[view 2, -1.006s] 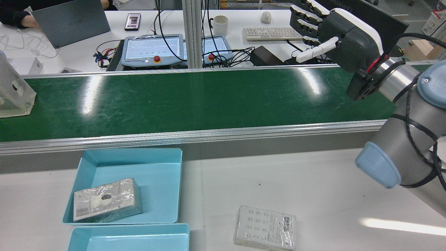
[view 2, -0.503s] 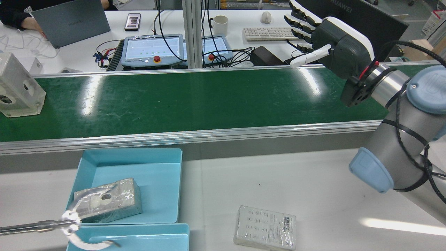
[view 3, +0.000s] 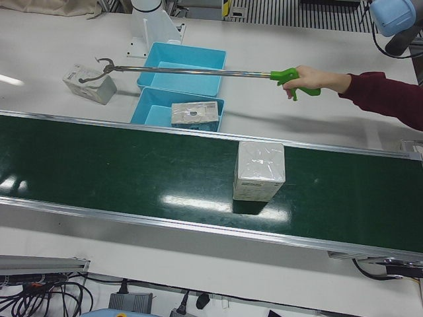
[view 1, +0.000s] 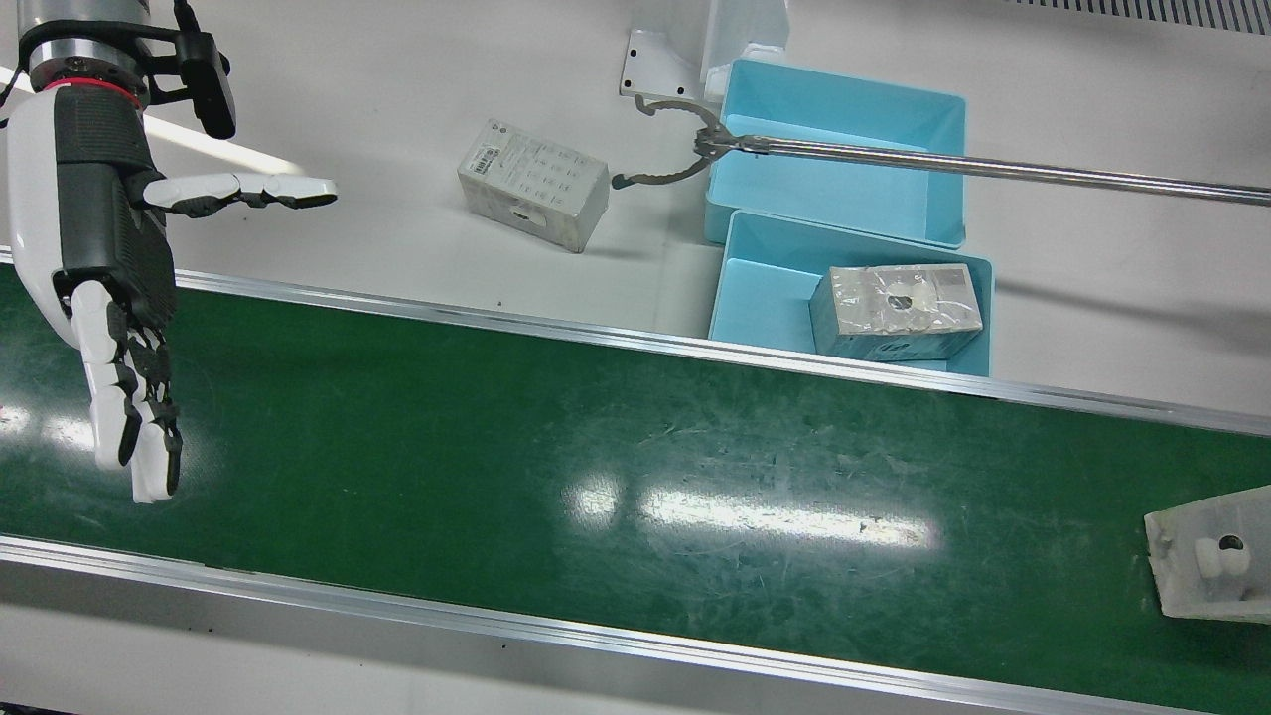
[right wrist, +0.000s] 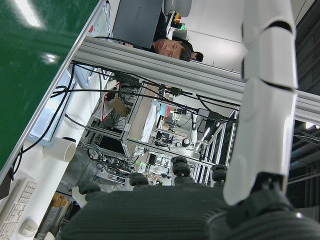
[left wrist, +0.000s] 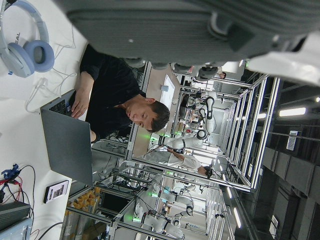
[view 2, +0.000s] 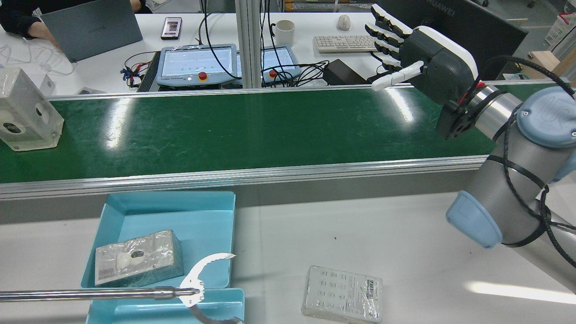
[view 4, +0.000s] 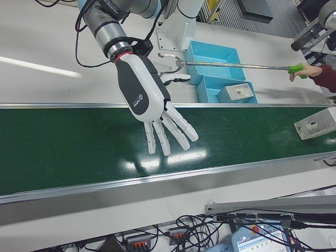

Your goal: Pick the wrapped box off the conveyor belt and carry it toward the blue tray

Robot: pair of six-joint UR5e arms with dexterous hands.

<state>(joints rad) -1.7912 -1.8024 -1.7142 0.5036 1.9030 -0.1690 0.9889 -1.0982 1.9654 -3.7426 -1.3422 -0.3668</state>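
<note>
Our right hand (view 2: 420, 56) hovers spread and empty over the belt (view 2: 247, 130) — the box (view 2: 27, 110) stands well apart. We should let it ride closer, then grip its sides.

"HUAWEI" on monitor (view 2: 454, 18) back, also on laptop (view 2: 92, 27) lid; other labels unreadable.
</note>
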